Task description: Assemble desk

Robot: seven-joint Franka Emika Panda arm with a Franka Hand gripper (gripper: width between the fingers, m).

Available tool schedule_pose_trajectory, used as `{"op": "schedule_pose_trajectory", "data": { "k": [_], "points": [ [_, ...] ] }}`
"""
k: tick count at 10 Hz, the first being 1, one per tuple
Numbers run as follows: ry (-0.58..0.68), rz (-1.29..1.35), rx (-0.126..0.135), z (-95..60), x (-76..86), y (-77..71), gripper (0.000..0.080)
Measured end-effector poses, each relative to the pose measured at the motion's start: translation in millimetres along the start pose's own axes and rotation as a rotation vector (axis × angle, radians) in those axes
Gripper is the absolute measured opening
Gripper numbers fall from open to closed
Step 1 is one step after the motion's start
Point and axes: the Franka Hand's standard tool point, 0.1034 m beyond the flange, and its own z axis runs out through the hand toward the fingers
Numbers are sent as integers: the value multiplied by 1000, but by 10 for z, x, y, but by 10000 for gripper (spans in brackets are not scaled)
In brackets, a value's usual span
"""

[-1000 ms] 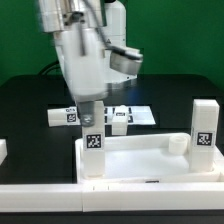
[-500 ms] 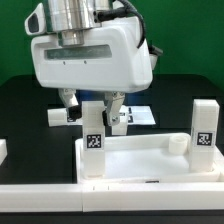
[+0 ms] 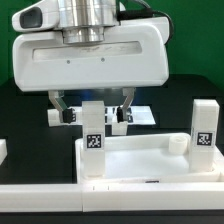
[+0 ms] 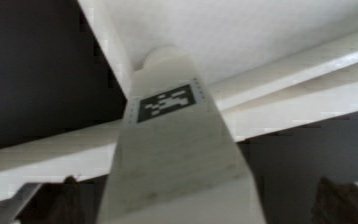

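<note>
The desk top (image 3: 140, 160), a white rimmed tray, lies at the front. One white tagged leg (image 3: 93, 140) stands upright in its corner on the exterior view's left. A second leg (image 3: 204, 125) stands upright in the corner on the right. My gripper (image 3: 93, 108) hangs over the left leg, open, with one finger on each side and not touching it. In the wrist view the leg (image 4: 171, 110) rises between the dark fingertips (image 4: 51, 200), with my gripper (image 4: 202, 205) spread wide around it. Two more legs (image 3: 62, 116) (image 3: 120, 118) lie behind.
The marker board (image 3: 143, 113) lies on the black table behind the loose legs. A white piece (image 3: 3, 150) shows at the exterior view's left edge. The arm's wide white hand body (image 3: 90, 55) hides the middle back of the table.
The hand has turned about its vertical axis, so its broad side now faces the exterior camera. Its fingers, close on the left leg a second ago, now stand wide apart.
</note>
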Motion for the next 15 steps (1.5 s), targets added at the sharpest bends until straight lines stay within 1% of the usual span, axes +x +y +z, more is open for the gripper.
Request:
{"op": "schedule_pose_trajectory", "data": {
  "k": [1,3,4,5,6,7,8,9,12,13,14,15],
  "points": [
    [0,30,1,1,0,1,637],
    [-1,221,-1,9,0,5,294],
    [2,340,-8,8,13,59,294],
    [0,472,-10,13,9,75,294],
    [-14,673,-13,14,-14,79,294],
    [-46,910,-8,11,-40,85,293],
    [-76,1068,11,15,-38,107,293],
    [-74,1089,10,20,-24,141,293],
    [-79,1294,1,29,-37,118,290],
    [-87,1403,-1,29,-44,119,290],
    [-117,1609,13,23,-58,149,290],
    [-137,1835,75,44,-63,184,290]
  ]
}}
